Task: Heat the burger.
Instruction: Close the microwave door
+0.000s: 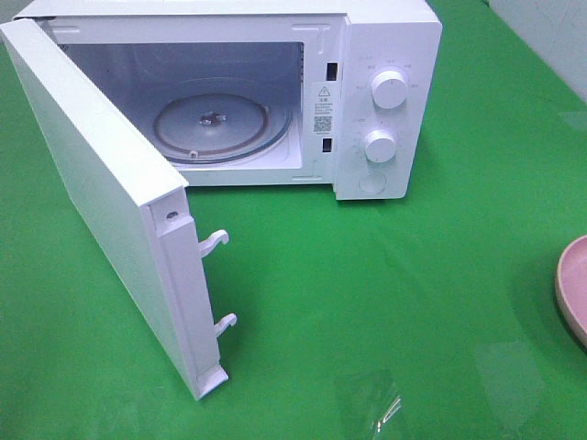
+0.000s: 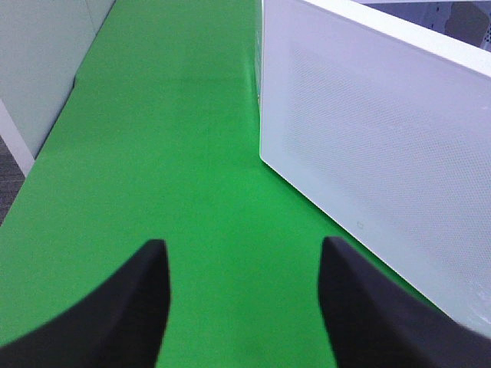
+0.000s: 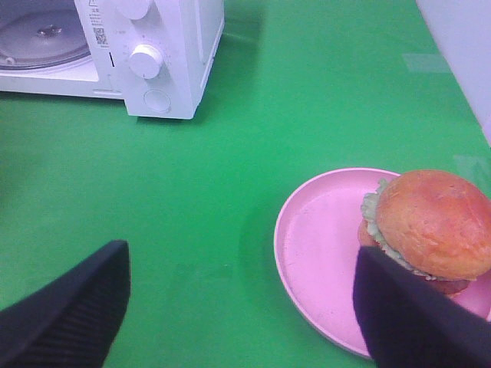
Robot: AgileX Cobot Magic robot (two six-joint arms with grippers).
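Note:
The burger [image 3: 433, 222], with a golden-brown bun and green lettuce, sits on a pink plate [image 3: 322, 245] in the right wrist view. My right gripper [image 3: 242, 253] hangs open above the table, and one dark finger [image 3: 406, 314] is close beside the burger without holding it. The exterior view shows only the plate's edge [image 1: 573, 284] at far right; the burger and both grippers are outside it. My left gripper [image 2: 242, 245] stands open over bare green table, next to the outer face of the microwave door [image 2: 383, 153].
The white microwave [image 1: 385, 55] stands at the back with its door [image 1: 92, 183] swung wide toward the front left, and its glass turntable [image 1: 220, 124] is bare. Two dials [image 1: 390, 90] are on its right panel. Green cloth [image 1: 367, 275] covers the table.

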